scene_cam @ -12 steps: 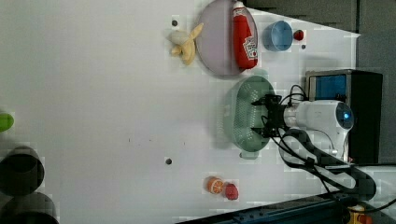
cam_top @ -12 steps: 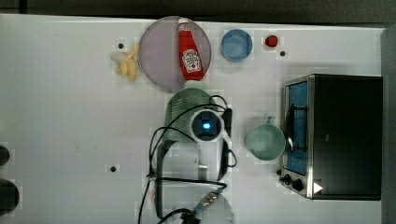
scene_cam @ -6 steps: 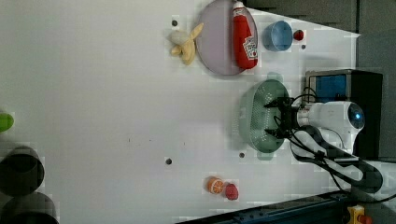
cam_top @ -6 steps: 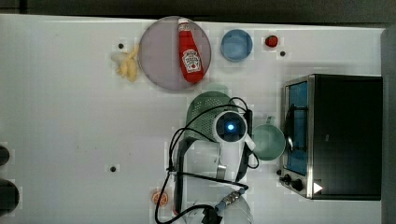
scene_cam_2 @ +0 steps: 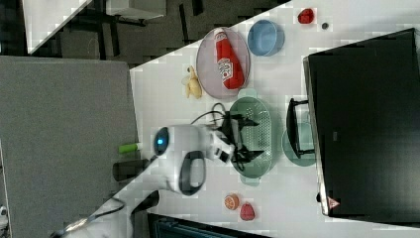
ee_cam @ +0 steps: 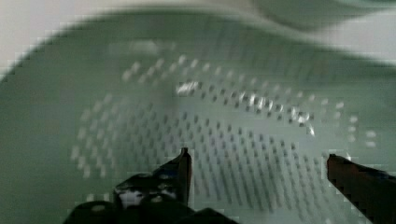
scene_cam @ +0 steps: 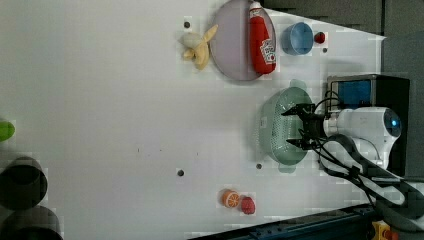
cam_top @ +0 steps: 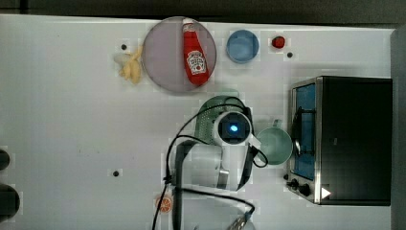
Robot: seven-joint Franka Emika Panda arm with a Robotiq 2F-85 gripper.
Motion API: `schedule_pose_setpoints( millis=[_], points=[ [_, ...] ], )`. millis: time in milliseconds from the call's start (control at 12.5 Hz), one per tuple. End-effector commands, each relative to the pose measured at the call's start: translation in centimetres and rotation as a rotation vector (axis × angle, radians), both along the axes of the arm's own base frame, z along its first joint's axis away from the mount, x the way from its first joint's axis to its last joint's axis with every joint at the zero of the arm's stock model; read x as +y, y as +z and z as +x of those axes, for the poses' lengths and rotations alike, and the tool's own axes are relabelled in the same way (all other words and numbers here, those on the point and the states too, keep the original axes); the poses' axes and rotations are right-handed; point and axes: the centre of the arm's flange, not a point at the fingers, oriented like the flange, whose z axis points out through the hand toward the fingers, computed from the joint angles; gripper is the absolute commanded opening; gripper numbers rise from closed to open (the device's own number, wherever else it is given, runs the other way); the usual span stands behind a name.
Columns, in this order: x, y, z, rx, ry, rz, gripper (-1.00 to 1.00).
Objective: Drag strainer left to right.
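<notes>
1. The strainer (scene_cam: 283,126) sits on the white table (scene_cam: 100,100) in front of the toaster oven (cam_top: 352,139); in the left view its long axis runs up and down the picture, a tab handle at each end, open side up
2. The gripper (scene_cam: 299,126) hangs inside the bowl with its fingers spread wide, clasping nothing; the wrist view has both fingertips (ee_cam: 183,163) apart over the hole-dotted floor
3. In the top view the arm covers most of the strainer, while the right view lays more of its oval (scene_cam_2: 253,137) bare
4. A green mug (cam_top: 274,145) stands just beside the strainer, between it and the oven
5. On the other side lies a purple plate (cam_top: 165,57) carrying a ketchup bottle (cam_top: 195,58)
6. Further off: a banana (cam_top: 131,67), a blue bowl (cam_top: 242,46), an orange slice (scene_cam: 230,198) and a strawberry (scene_cam: 247,205)
</notes>
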Motion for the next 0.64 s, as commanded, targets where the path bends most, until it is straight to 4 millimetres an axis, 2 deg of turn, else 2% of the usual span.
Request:
schedule_pose_setpoints(
  millis=[80, 240, 480, 640],
  points=[
    [1.6, 11.0, 2.3, -0.084, 0.264, 0.034, 1.00],
    [1.8, 17.6, 2.1, -0.035, 0.358, 0.073, 1.00],
    [1.2, 29.3, 1.1, -0.059, 0.522, 0.105, 1.00],
    [1.0, 35.4, -0.6, -0.061, 0.529, 0.113, 1.00]
  ],
)
